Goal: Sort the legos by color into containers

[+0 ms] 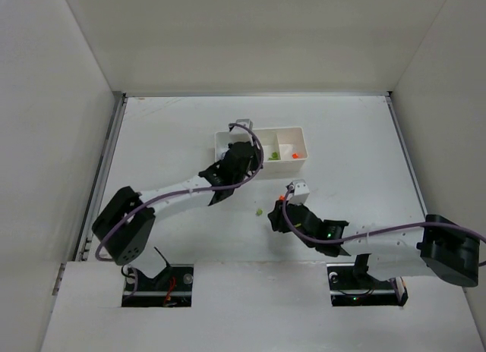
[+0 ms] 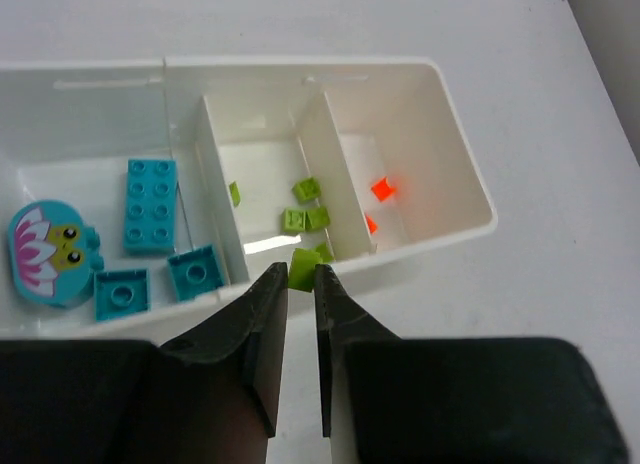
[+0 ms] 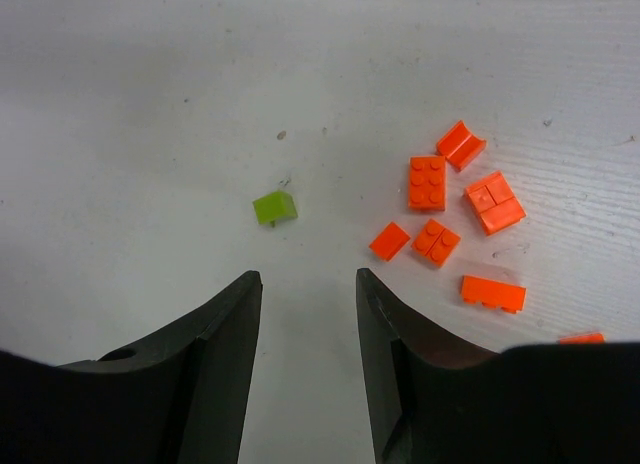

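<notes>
Blue bricks (image 2: 150, 204): in the tray's (image 2: 462, 189) left compartment.
Green bricks (image 2: 305, 219): middle compartment; one stray (image 3: 274, 206) on counter (image 3: 150, 104).
Orange bricks (image 2: 382, 189): two in right compartment; loose cluster (image 3: 440, 214) outstanding.
Left fingers (image 2: 262, 324): nearly closed, green piece (image 2: 305, 264) at tips; hold unclear.
Right fingers (image 3: 215, 334): apart, empty.

The white tray (image 2: 462, 149) is glossy, smooth plastic; the bricks (image 2: 151, 205) are shiny plastic too. The surface (image 3: 150, 104) looks matt and faintly scuffed. The right claw (image 3: 308, 289) is matt black.

Your tray's (image 2: 465, 174) three compartments hold four teal-blue legos (image 2: 150, 206), two orange legos (image 2: 382, 189) and five or six green legos (image 2: 307, 189). Your table (image 3: 150, 104) carries seven loose orange bricks (image 3: 427, 182) and one green brick (image 3: 274, 206).
</notes>
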Controlling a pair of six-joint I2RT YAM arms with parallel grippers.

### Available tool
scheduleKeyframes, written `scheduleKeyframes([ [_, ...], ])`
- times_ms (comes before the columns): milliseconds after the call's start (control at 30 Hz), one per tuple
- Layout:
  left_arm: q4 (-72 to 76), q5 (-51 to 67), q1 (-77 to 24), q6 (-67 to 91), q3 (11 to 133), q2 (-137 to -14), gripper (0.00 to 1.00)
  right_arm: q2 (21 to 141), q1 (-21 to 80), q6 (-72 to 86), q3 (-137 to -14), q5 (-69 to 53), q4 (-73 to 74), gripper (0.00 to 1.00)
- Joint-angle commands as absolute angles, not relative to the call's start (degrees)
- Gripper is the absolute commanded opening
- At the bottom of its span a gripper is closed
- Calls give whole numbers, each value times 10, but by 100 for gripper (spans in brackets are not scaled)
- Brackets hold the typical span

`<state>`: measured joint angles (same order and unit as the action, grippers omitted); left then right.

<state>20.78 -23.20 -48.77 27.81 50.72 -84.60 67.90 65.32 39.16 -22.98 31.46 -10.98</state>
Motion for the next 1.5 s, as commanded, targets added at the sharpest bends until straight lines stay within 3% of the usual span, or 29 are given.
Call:
scheduleKeyframes([
  [0, 220, -188, -460, 263, 573, -914, 12, 676, 660, 404, -221, 316, -145, 48],
  [67, 217, -178, -450, 262, 612, -954, 15, 677, 664, 404, -222, 318, -143, 48],
  [167, 210, -170, -442, 260, 649, -990, 27, 689, 665, 406, -224, 316, -151, 49],
  [367, 224, -190, -430, 258, 605, -942, 40, 758, 667, 390, -265, 309, -158, 52],
  [700, 241, -224, -378, 286, 385, -732, 40, 881, 666, 350, -345, 325, -156, 52],
  [900, 208, -239, -339, 319, 269, -621, 38, 915, 666, 347, -363, 337, -156, 46],
  [1200, 217, -233, -308, 337, 222, -653, 39, 897, 664, 352, -375, 349, -146, 25],
  [1467, 270, -225, -285, 350, 211, -696, 39, 799, 603, 280, -431, 335, -117, 24],
])
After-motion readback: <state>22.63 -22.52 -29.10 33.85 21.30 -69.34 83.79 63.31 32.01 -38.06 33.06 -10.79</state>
